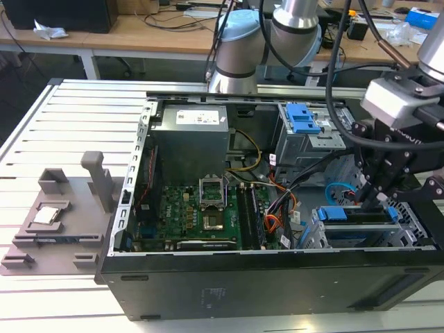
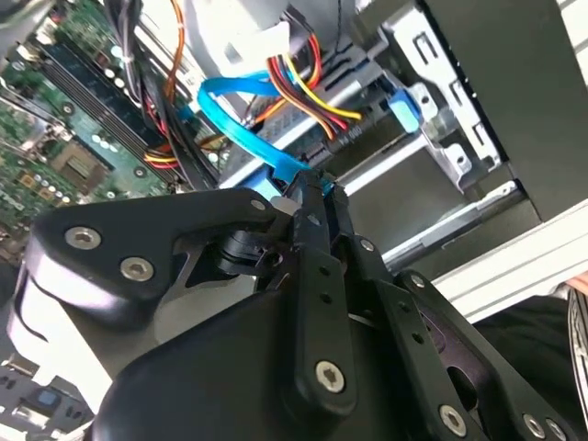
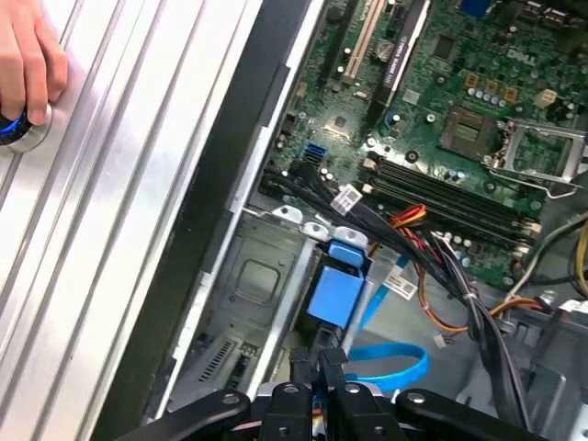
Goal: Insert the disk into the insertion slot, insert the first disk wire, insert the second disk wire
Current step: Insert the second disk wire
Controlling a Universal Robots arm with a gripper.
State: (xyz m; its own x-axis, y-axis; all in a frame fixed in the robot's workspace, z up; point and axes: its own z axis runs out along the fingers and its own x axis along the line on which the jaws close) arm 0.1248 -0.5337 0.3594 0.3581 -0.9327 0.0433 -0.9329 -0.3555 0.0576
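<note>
- The computer case [image 1: 229, 277] lies open on the slatted tabletop [image 1: 62, 118]; inside it sit the green motherboard [image 1: 187, 215], a grey power supply [image 1: 191, 139] and two drive cages.
- The insertion slot [image 1: 347, 239] is the cage at the case's corner towards the exterior view's right; the disk [image 1: 354, 215] is seated in it, its blue frame showing along the top edge.
- The taller cage [image 1: 309, 135] behind it carries a ridged blue tab [image 1: 304, 118].
- The end effector [image 1: 378, 189] hangs directly over the disk's rear end, fingers [image 2: 317, 216] drawn nearly together around a small dark plug; whether they truly pinch it I cannot tell.
- The second disk wire [image 2: 243, 115] loops beside the disk, its blue ribbon running to the fingertips.
- A bundle of red, orange and black wires [image 2: 303, 87] lies next to that loop.
- A hand [image 3: 28, 55] rests on the tabletop outside the case.
</note>
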